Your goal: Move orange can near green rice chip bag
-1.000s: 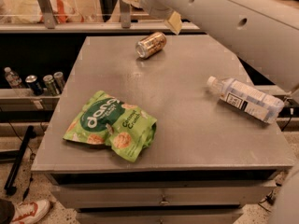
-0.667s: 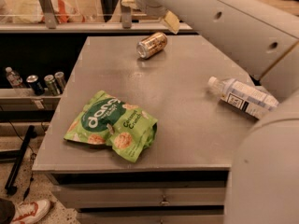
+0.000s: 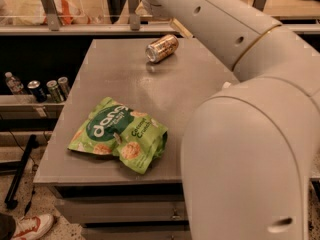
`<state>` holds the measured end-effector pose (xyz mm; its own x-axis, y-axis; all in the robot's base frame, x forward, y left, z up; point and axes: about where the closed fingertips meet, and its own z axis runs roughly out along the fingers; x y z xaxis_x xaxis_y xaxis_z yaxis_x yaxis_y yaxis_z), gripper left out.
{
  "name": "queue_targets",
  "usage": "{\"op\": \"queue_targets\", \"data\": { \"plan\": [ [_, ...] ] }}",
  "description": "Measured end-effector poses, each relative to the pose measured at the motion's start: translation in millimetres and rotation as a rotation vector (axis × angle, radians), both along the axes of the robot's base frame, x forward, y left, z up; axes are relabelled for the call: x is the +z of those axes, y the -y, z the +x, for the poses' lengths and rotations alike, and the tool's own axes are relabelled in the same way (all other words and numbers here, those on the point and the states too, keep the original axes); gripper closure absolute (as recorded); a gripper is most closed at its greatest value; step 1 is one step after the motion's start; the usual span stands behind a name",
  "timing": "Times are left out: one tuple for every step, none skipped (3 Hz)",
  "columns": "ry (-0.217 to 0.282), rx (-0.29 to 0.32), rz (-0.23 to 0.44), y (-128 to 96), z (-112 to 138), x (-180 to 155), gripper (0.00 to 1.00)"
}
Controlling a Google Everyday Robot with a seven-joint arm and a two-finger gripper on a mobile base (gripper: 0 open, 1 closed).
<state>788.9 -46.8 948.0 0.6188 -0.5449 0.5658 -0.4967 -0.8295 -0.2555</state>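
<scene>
The orange can [image 3: 162,48] lies on its side at the far middle of the grey table [image 3: 100,74]. The green rice chip bag [image 3: 120,134] lies flat near the front left, well apart from the can. My white arm sweeps in from the lower right and fills the right side of the camera view. Its far end, with the gripper [image 3: 149,3], sits at the top edge just beyond the can and above it. Nothing shows held in it.
A side shelf at the left holds dark cans [image 3: 48,89] and a small bottle [image 3: 14,83]. A counter with posts [image 3: 50,4] runs behind the table. A shoe [image 3: 30,226] is on the floor at the front left. My arm hides the table's right part.
My arm has swung closer to the camera and now covers the table's right side, hiding the clear bottle. The can and the bag have not moved.
</scene>
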Motion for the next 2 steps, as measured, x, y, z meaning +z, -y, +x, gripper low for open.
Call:
{"op": "queue_targets", "data": {
  "plan": [
    [-0.039, -0.056, 0.027, 1.6, 1.1, -11.6, 0.0],
    [-0.055, -0.084, 0.057, -2.0, 2.9, -19.8, 0.0]
  ]
}}
